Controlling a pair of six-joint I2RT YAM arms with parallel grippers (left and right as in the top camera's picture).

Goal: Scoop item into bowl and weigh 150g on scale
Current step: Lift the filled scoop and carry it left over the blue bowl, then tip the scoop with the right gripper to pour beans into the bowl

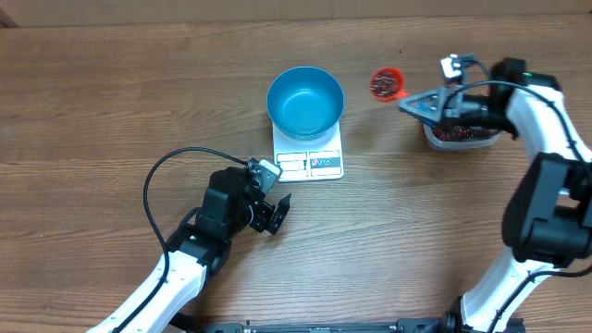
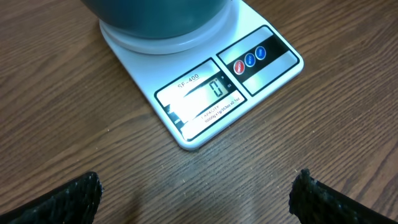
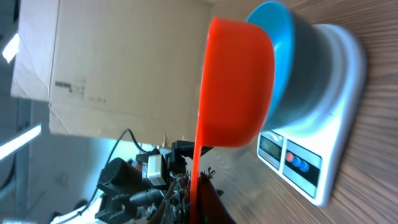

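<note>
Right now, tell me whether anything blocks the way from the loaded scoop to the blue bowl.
Nothing visible does. The orange scoop, filled with beans, is held beside the bowl on the scale, with only bare tabletop between them.

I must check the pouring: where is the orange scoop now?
Overhead view, right side: the orange scoop, holding beans, is between the teal bowl and the clear tub.
</note>
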